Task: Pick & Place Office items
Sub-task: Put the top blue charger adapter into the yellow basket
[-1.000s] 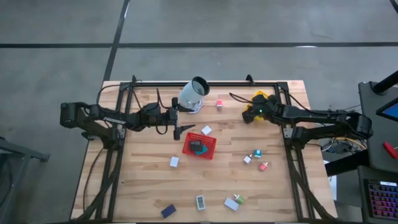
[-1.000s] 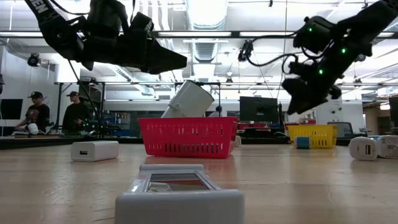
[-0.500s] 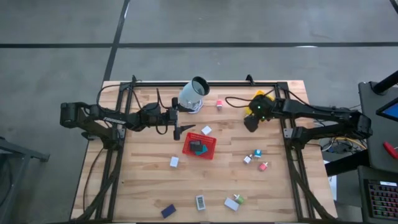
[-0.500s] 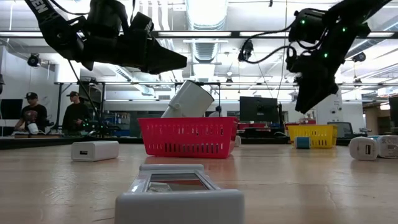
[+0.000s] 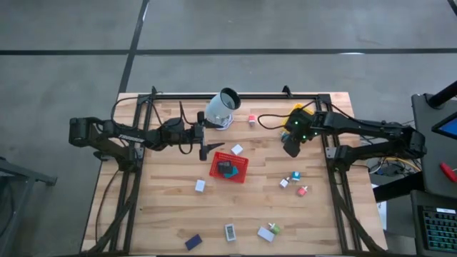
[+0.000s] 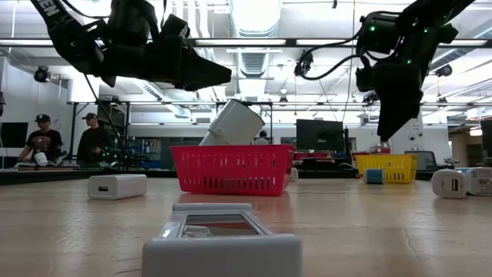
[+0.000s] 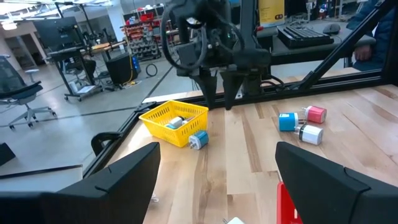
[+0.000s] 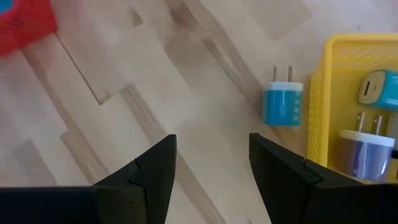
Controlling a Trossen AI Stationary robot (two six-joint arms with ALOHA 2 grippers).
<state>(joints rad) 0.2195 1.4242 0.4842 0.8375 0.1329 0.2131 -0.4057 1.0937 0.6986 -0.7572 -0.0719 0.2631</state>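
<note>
The right gripper [image 8: 211, 180] hangs above bare table just beside the yellow tray [image 8: 354, 106], fingers parted and holding nothing. A blue plug [image 8: 281, 102] lies ahead of it, against the tray's wall. The left gripper [image 7: 214, 180] waits released near the red tray [image 5: 229, 167].

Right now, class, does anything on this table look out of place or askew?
Yes: the pale cup at the table's far edge is tipped over, leaning at a slant instead of standing upright. One blue plug lies just outside the yellow basket.
</note>
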